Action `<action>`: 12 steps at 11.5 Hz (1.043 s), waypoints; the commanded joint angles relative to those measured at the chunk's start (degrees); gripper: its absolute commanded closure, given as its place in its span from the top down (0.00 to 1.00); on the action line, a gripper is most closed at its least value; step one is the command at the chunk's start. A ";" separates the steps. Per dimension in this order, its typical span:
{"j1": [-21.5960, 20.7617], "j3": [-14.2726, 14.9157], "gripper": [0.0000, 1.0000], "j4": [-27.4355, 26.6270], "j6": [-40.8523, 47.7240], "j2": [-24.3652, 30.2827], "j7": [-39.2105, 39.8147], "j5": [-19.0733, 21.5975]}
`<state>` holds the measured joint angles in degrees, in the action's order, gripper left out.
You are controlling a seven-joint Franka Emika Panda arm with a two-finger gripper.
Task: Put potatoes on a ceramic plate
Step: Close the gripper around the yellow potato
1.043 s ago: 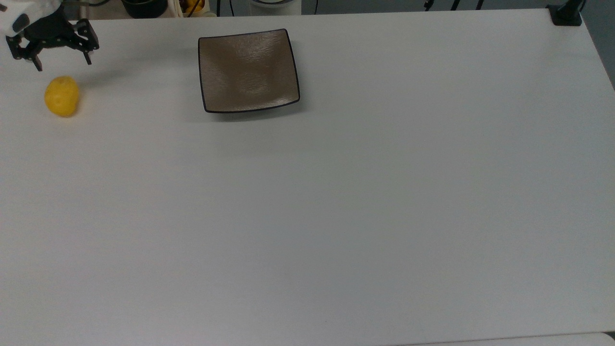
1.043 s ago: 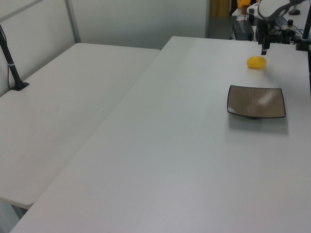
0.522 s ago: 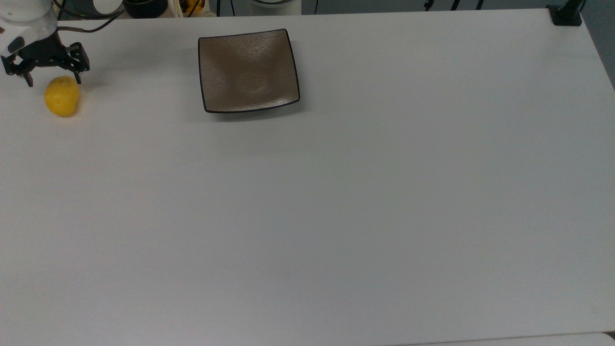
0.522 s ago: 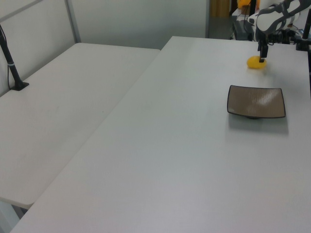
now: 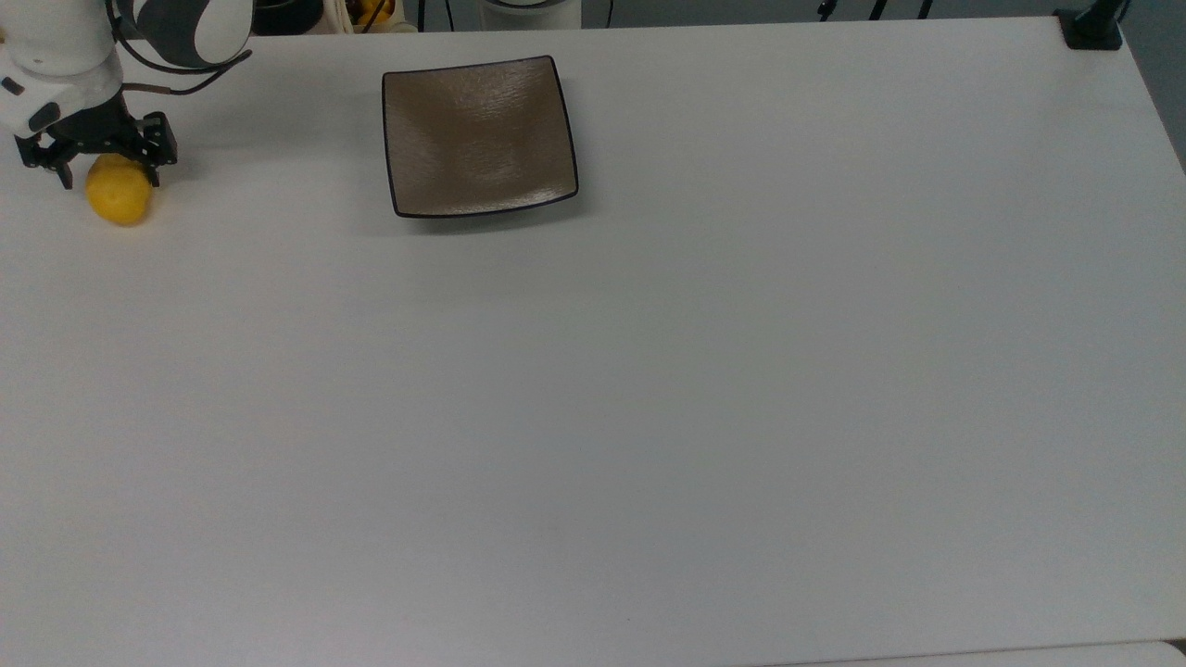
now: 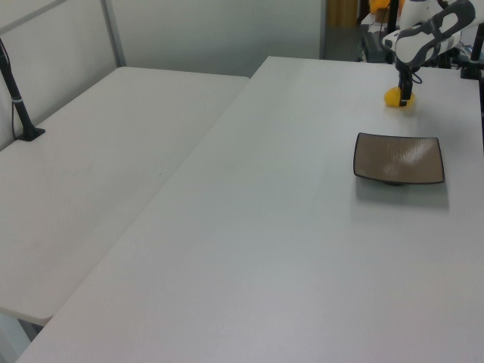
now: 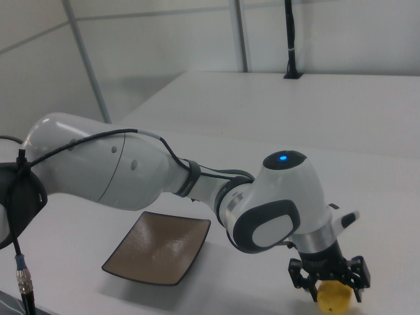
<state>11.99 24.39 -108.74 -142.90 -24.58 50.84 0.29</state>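
The potato (image 5: 119, 198) is a small yellow egg-shaped lump lying on the white table at the top view's far left. My gripper (image 5: 109, 177) is open and lowered over it, with one black finger on each side of its upper end. The right view shows the same straddle, the gripper (image 7: 327, 291) over the potato (image 7: 333, 300). In the left view the potato (image 6: 392, 97) sits partly behind the gripper (image 6: 406, 98). The ceramic plate (image 5: 479, 135) is square, glossy brown with a thin black rim, and bare. It also appears as the plate (image 6: 398, 158) and the plate (image 7: 159, 255).
A black clamp base (image 5: 1091, 28) sits at the top view's top right corner. Dark containers (image 5: 278, 13) stand beyond the table's far edge. In the left view a second white table (image 6: 98, 159) adjoins on the left, with a black post (image 6: 18, 102) on it.
My gripper has come down and toward the potato over the last second, and its open fingers now flank it. The potato and the plate have stayed put.
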 commanded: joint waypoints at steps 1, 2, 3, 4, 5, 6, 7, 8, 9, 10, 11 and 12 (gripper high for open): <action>0.40 -1.27 0.42 -0.33 -1.07 0.06 -1.88 0.94; 0.40 -1.28 0.19 -0.33 -1.07 0.06 -2.67 0.94; 0.40 -1.28 0.01 -0.33 -0.98 0.06 -2.68 0.85; 0.32 -1.28 0.00 -0.33 -0.63 0.15 -2.68 0.85; 0.14 -1.28 0.00 -0.33 0.16 0.41 -2.42 0.76; -0.21 -1.28 0.00 0.10 3.30 1.11 -2.42 0.76; -0.47 -1.63 0.00 0.19 5.24 2.68 -2.68 0.76; -1.00 -2.07 0.00 0.19 8.05 4.79 -2.68 0.76; -1.79 -2.24 0.00 0.46 11.47 7.24 -2.77 0.68; -2.58 -2.16 0.00 0.81 14.37 9.62 -2.77 0.59; -3.54 -2.24 0.00 1.16 17.88 11.99 -2.77 0.59; -4.77 -2.16 0.00 1.51 21.83 14.54 -2.85 0.59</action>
<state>9.65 22.20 -106.50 -128.82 -16.94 48.96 0.51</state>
